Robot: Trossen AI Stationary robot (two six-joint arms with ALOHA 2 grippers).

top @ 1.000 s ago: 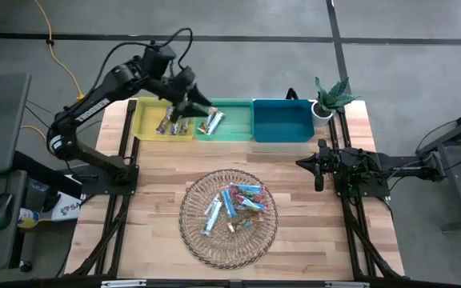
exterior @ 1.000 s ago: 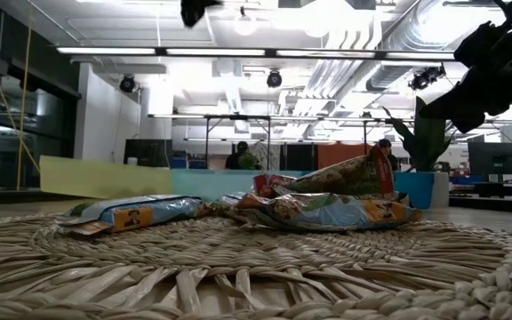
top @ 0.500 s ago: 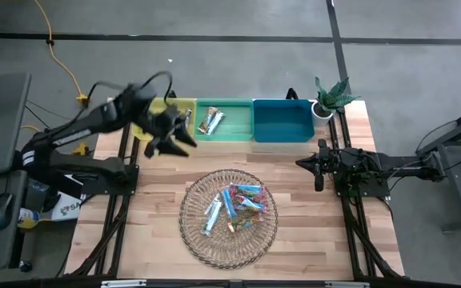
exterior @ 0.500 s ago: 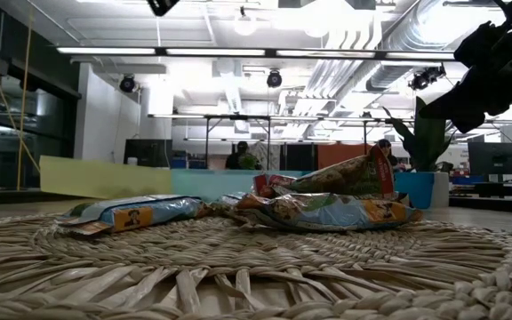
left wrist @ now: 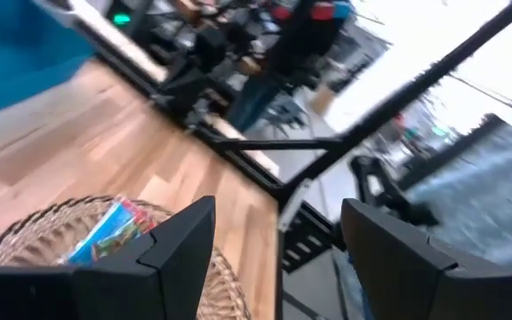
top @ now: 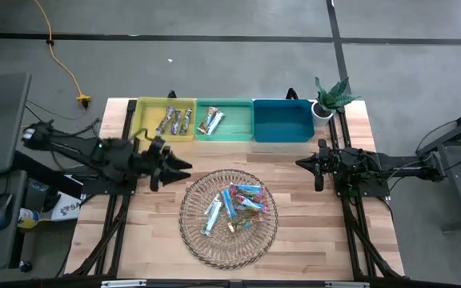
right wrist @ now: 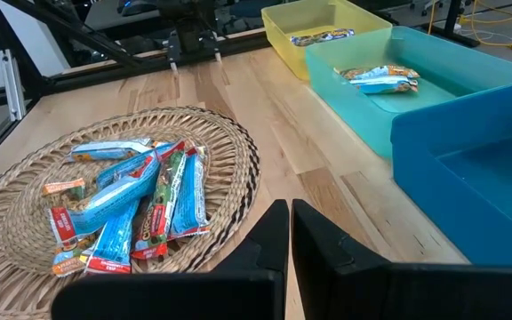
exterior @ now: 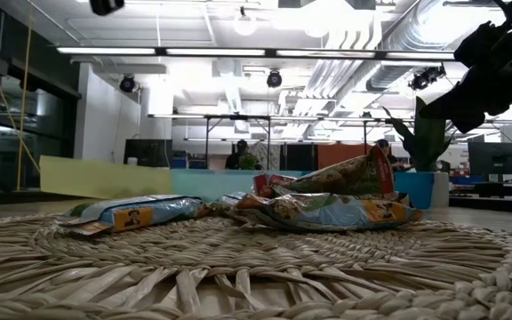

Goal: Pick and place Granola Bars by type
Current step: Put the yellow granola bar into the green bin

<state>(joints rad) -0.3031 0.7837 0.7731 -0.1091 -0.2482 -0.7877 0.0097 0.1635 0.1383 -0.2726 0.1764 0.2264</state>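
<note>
- Granola Bars (top: 237,204) lie in a loose, overlapping heap in the middle of the round wicker tray (top: 194,232); a few more already sit in the yellow bin (top: 144,120) and the green bin (top: 229,130) beyond the tray, while the blue bin (top: 282,128) next to them looks bare.
- They seem light, flat and thin, in shiny crinkly wrappers, so I judge them slippery and prone to sliding or dragging a neighbour along.
- The contents are probably crumbly; a gentle pinch should suffice.
- Best hold: across the narrow width at mid-length of a bar lying on top at the heap's edge, such as the light blue one (right wrist: 118,192) nearest the tray's centre, rather than on a crimped end that would fold.
- The left gripper (top: 176,164) hovers just beside the tray on its left side, fingers spread and empty.
- The right gripper (top: 309,163) waits to the tray's right, near the blue bin, fingers pressed together on nothing.
</note>
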